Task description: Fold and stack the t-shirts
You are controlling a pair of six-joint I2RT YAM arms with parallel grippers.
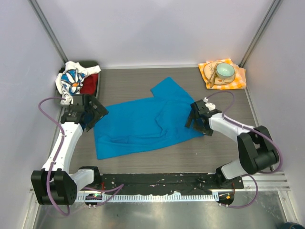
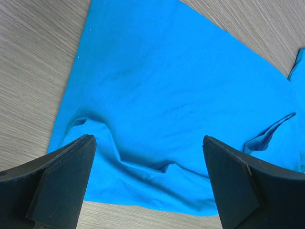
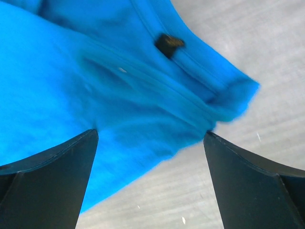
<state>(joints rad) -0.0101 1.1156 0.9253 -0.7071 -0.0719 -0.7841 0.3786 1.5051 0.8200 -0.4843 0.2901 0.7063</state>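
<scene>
On the bench (image 1: 128, 86): I see blue t-shirt (image 1: 147, 124) spread out.
Left hand (image 1: 93, 115): jaws apart, over shirt's left edge.
Right hand (image 1: 197, 125): jaws apart, at shirt's right edge.

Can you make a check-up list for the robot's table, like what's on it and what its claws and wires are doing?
Surface: wood-grain table, with no spills seen.
Job's things: blue t-shirt spread out mid-table, a little wrinkled. Daisy-print t-shirt bunched in the far left corner, with the red t-shirt right beside it.
Clutter: checked napkin in the far right corner, with a pale green bowl sitting on it.
Grippers: left gripper open over the blue t-shirt's left edge, right gripper open over its right edge. Neither holds anything.
Cables: purple cables loop out from both arms, off the shirts.
Surroundings: white walls and metal frame posts.
</scene>
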